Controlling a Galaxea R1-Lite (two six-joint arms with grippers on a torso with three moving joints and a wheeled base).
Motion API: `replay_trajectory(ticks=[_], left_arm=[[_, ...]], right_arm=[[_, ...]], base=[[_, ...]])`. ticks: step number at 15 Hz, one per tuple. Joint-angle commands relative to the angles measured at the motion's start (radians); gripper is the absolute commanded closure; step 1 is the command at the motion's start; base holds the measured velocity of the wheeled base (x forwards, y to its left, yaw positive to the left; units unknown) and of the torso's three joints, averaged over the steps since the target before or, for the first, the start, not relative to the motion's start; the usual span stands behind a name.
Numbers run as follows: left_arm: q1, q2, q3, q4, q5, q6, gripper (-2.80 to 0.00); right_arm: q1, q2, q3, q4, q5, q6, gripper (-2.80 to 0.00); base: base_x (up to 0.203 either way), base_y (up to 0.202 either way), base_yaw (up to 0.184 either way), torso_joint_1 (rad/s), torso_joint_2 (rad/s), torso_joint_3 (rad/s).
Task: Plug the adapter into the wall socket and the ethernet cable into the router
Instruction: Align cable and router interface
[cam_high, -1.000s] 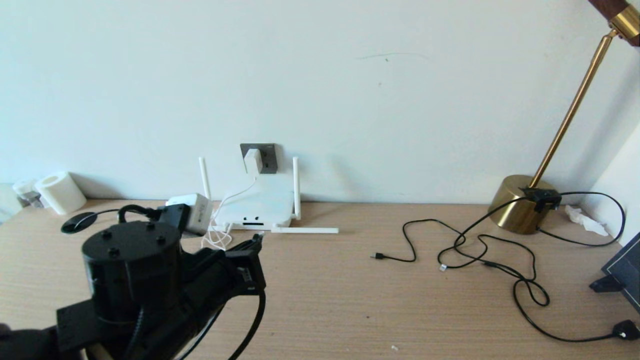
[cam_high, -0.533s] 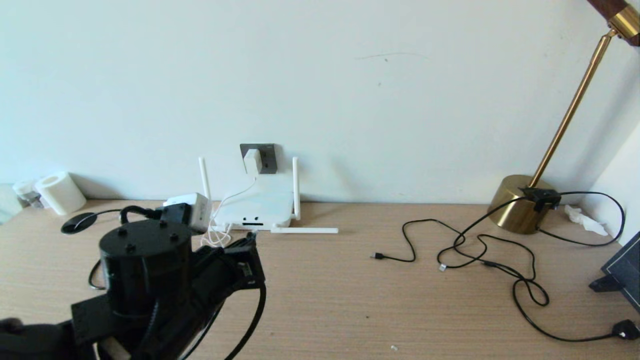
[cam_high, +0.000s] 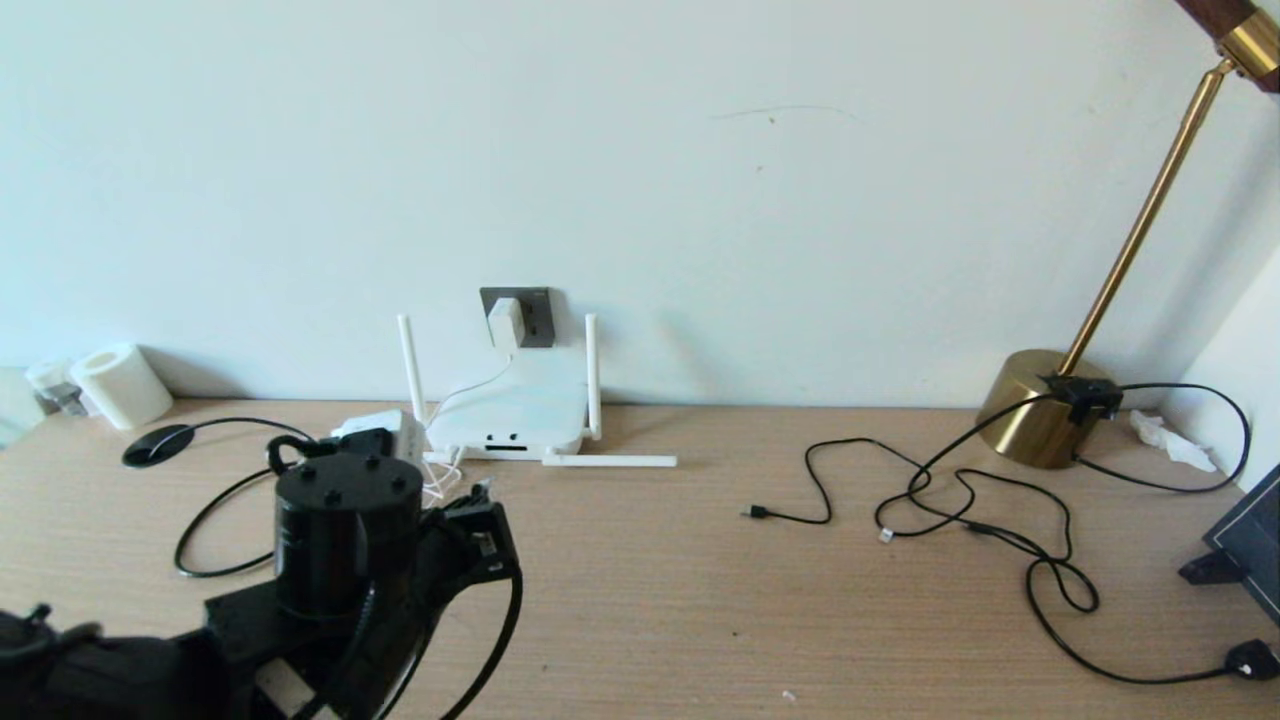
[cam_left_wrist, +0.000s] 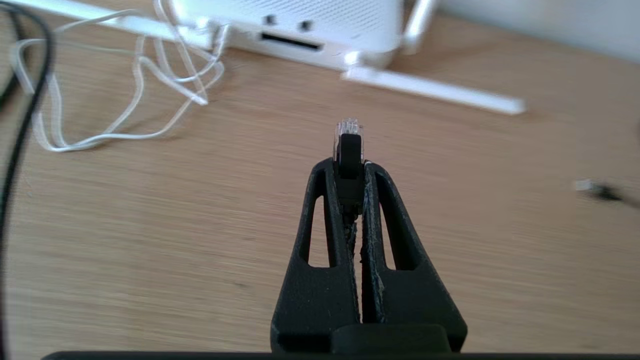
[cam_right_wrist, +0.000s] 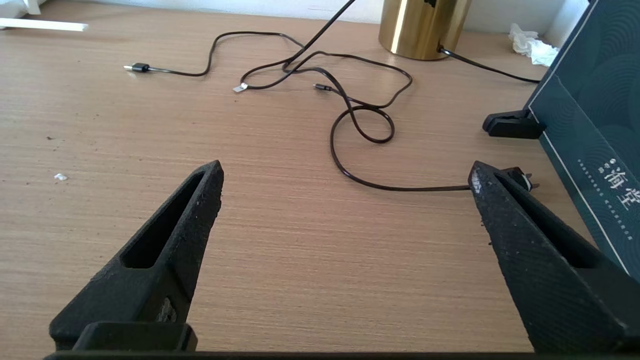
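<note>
My left gripper (cam_left_wrist: 348, 167) is shut on the black sleeve of the ethernet cable's plug (cam_left_wrist: 348, 145). Its clear tip sticks out past the fingertips and points at the router (cam_left_wrist: 320, 25). In the head view the left gripper (cam_high: 482, 500) hovers a short way in front of the router's (cam_high: 510, 410) port edge, slightly to its left. The white adapter (cam_high: 506, 320) sits in the dark grey wall socket (cam_high: 535, 312) above the router, and its thin white cord (cam_left_wrist: 125, 100) lies looped on the desk. My right gripper (cam_right_wrist: 345, 175) is open over bare desk at the right.
One router antenna (cam_high: 610, 461) lies flat in front of the router. A white boxy device (cam_high: 390, 428), a black oval pad (cam_high: 155, 445) and a paper roll (cam_high: 115, 385) stand left. Thin black cables (cam_high: 950, 500), a brass lamp base (cam_high: 1045, 405) and a dark blue board (cam_right_wrist: 595, 115) are right.
My left arm has swung right and lower, and the gripper with the plug has drawn back slightly from the router. A black cable loop now shows on the desk at left.
</note>
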Motion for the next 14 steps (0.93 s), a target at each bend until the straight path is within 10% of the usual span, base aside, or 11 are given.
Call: replay_trajectory(ticks=[1,8,14], left_arm=[[0.024,0.027,0.009,-0.004,-0.004,0.025,0.00],[0.112,0.118,0.043,-0.162,-0.096,0.247,0.00],[0.159,0.352,0.050,-0.433,-0.100,0.263,0.00]], right_arm=[[0.000,0.001,0.000,0.000,0.000,-0.001,-2.80],[0.000,0.001,0.000,0.000,0.000,-0.001,-2.80],[0.000,0.001,0.000,0.000,0.000,-0.001,-2.80]], base=[[0.000,0.000,0.000,0.000,0.00,0.000],[0.000,0.000,0.000,0.000,0.00,0.000],[0.000,0.000,0.000,0.000,0.00,0.000]])
